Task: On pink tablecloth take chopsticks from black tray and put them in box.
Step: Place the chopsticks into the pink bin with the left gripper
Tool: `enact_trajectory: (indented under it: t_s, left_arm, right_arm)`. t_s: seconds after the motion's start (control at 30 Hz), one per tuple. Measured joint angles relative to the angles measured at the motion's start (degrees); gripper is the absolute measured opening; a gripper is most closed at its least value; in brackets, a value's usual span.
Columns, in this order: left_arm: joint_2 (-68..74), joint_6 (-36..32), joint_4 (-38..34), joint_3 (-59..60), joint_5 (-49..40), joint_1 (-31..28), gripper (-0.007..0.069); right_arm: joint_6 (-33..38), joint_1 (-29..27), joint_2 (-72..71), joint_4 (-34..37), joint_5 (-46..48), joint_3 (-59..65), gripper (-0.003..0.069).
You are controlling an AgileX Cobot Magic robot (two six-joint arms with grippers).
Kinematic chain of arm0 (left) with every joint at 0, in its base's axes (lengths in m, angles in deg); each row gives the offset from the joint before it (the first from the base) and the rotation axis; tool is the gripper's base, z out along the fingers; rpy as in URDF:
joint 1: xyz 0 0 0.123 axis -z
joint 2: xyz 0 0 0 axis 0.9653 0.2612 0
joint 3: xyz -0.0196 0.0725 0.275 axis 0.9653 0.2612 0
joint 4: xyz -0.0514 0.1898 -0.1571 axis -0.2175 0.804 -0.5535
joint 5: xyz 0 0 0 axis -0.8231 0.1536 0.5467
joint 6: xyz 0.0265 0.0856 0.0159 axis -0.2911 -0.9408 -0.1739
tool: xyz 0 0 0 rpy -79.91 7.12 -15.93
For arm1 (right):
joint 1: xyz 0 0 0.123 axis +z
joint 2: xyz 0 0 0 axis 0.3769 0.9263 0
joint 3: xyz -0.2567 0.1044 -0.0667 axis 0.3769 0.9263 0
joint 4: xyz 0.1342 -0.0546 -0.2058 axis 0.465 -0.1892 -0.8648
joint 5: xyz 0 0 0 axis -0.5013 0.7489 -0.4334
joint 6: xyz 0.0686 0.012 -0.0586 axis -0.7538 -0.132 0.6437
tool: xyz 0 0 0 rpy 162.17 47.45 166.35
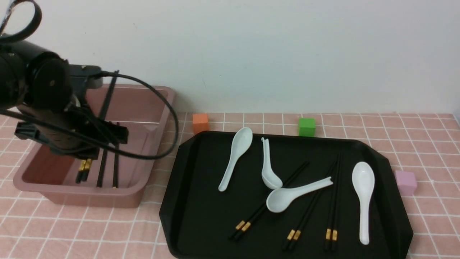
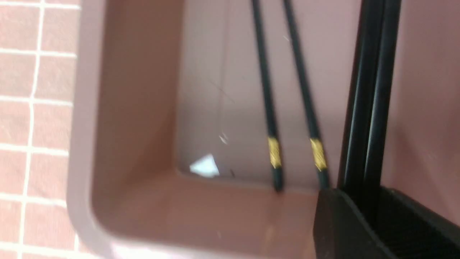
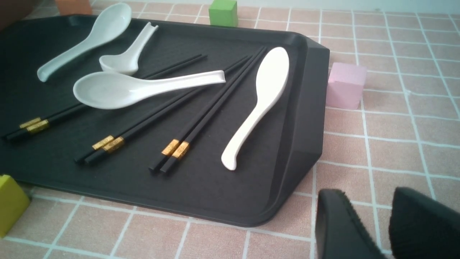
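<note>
A pink tablecloth (image 1: 424, 151) (thin white grid) covers the tabletop. On it sit the box (image 1: 90, 189) at the left and the tray (image 1: 201, 216) just beside it. An orange cube (image 1: 200, 123) and a green cube (image 1: 306, 126) stand behind the tray, a pink cube (image 1: 405, 182) at its right, and a yellow cube (image 3: 10, 203) by its near rim.

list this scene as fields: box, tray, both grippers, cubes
box: one loose pair inside
left gripper: over the box, shut on held pair
tray: three pairs, four spoons
right gripper: beside the tray, slightly open, empty
cubes: orange, green, pink, yellow, on the cloth
</note>
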Motion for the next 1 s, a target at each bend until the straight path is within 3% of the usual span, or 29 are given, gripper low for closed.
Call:
enact_trajectory:
  t_s: [0.37, 0.6, 0.77, 0.83, 0.97, 1.0]
  left_arm:
    - [6.15, -1.04, 2.19, 0.00, 8.32, -1.43, 0.0137]
    - [6.22, -1.04, 2.57, 0.00, 11.72, -1.43, 0.0275]
    - [5.88, -1.04, 2.57, 0.00, 10.86, -1.43, 0.0304]
    - [4.40, -0.87, 2.38, 0.04, 9.47, -1.22, 0.0296]
    - [-2.05, 1.78, 0.81, 0.39, 7.07, -0.89, 0.0209]
    - [-7.07, 2.51, -0.26, 1.52, 7.21, -0.83, 0.0144]
  right_arm:
    - [0.00, 0.00, 0.00, 0.00, 0.00, 0.00, 0.0240]
    - [0.00, 0.00, 0.00, 0.00, 0.00, 0.00, 0.0240]
    - [0.00, 0.00, 0.00, 0.00, 0.00, 0.00, 0.0240]
    - [0.00, 0.00, 0.00, 0.00, 0.00, 0.00, 0.0240]
    - [0.00, 0.00, 0.00, 0.00, 0.00, 0.00, 0.0240]
    - [0.00, 0.00, 0.00, 0.00, 0.00, 0.00, 0.0240]
